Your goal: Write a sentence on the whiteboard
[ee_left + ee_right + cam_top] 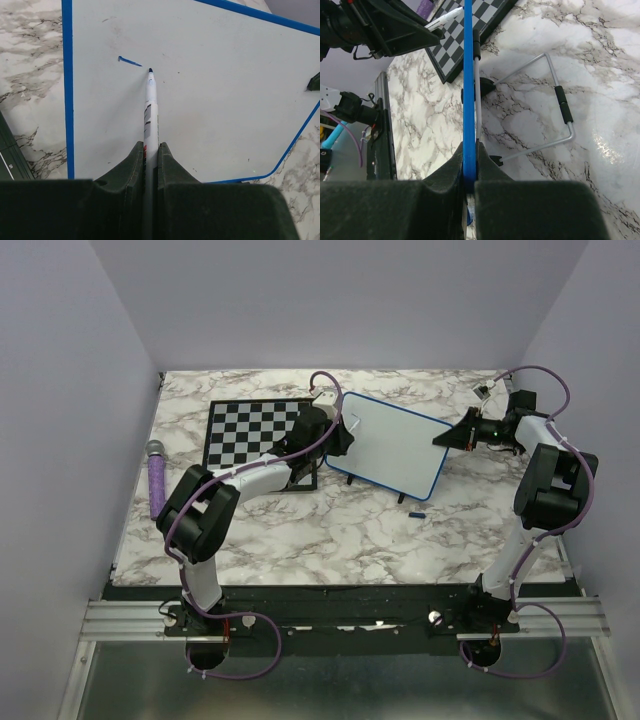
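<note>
Closest to me, my left gripper point(151, 150) was pinched tight on a slim white marker with a blue tip point(150, 107), nib parked right at the end of one short blue stroke point(129, 61), and my right gripper point(469, 152) was clamped on the rim of the small white whiteboard with the blue rounded frame point(395, 445) to steady it. That board sat mid-table, tilted up on its wire stand point(563, 104), just beside the black-and-white checkered chessboard point(250, 430) further back-left. I figured it was barely started: one dash down, no readable letter, basically the whole sentence left to write.
</note>
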